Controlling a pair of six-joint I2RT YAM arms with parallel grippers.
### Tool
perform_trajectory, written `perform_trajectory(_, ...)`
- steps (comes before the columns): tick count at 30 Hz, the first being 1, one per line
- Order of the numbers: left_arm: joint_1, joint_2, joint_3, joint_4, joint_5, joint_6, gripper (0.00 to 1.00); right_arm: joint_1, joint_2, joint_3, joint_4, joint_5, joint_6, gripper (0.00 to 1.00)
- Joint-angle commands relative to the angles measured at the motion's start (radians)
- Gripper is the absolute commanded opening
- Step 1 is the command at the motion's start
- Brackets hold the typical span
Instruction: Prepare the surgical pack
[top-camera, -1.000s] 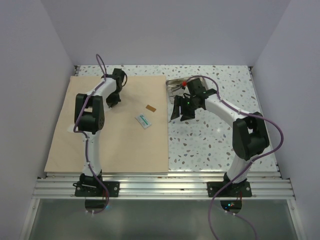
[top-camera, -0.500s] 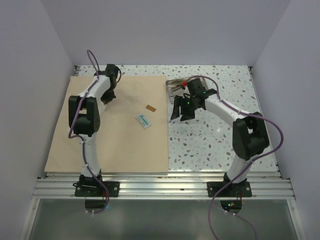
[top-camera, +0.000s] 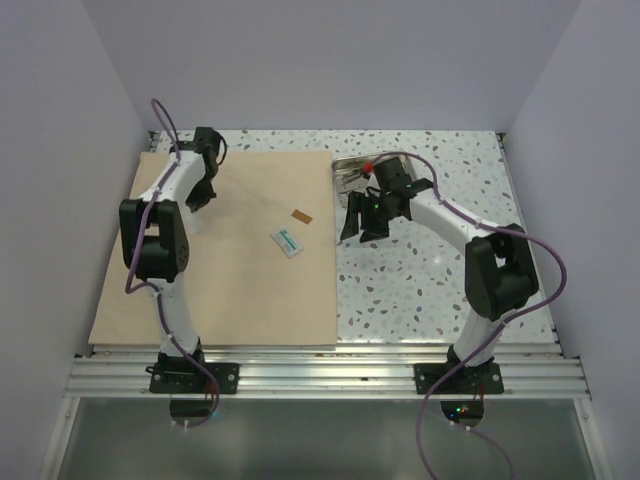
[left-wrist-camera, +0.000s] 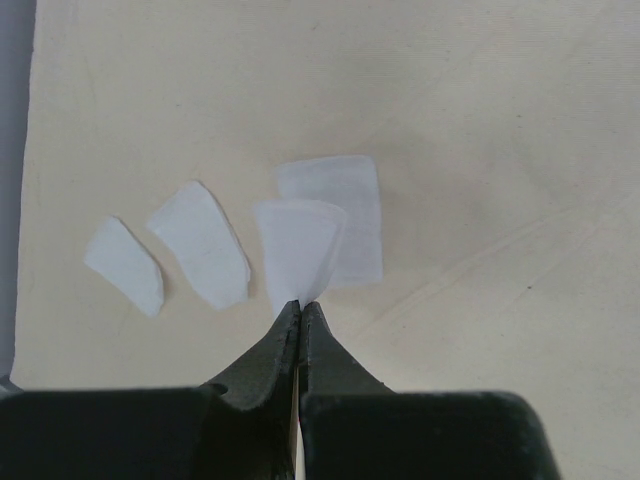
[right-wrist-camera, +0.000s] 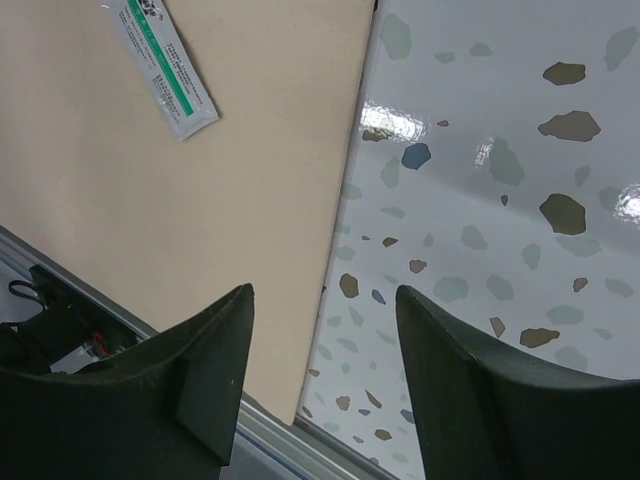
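On the table (top-camera: 430, 290), left side: tan sheet (top-camera: 230, 290) lies flat and unfolded, its near edge along the metal rail (top-camera: 320, 372). Steel tray (top-camera: 346, 172) sits off the sheet, just beside its far right corner, on the speckled top. Its contents are too small to make out, and the right arm (top-camera: 445, 212) reaches close past it.

On the sheet, near its right edge: green-and-white packet (top-camera: 287, 242), with a small brown piece (top-camera: 301, 217) just beyond it, not touching.

Over the sheet's far left part: left gripper (top-camera: 201, 198). In the wrist view its fingers are pressed together, clamped on the narrow end of a white scrap (left-wrist-camera: 297, 248). That scrap overlaps a second piece (left-wrist-camera: 350, 215). A third piece (left-wrist-camera: 200, 245) and a fourth piece (left-wrist-camera: 125, 265) lie on the sheet to one side, apart from each other.

Just beside the sheet's right edge, over bare table and near the tray: right gripper (top-camera: 358, 232), fingers wide apart, nothing between them.
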Motion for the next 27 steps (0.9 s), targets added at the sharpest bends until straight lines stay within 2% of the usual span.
perform_trajectory(1,0.024,-0.003,-0.004,-0.016,-0.054,-0.020,0.00,0.006,-0.005,-0.009,0.023,-0.028,-0.004,0.63)
perform_trajectory(15,0.031,0.074,-0.013,0.011,-0.047,-0.021,0.00,0.006,0.015,0.002,0.017,-0.030,-0.006,0.63)
perform_trajectory(27,0.028,0.072,-0.017,0.034,-0.050,-0.017,0.00,0.006,0.036,0.016,0.014,-0.036,-0.004,0.63)
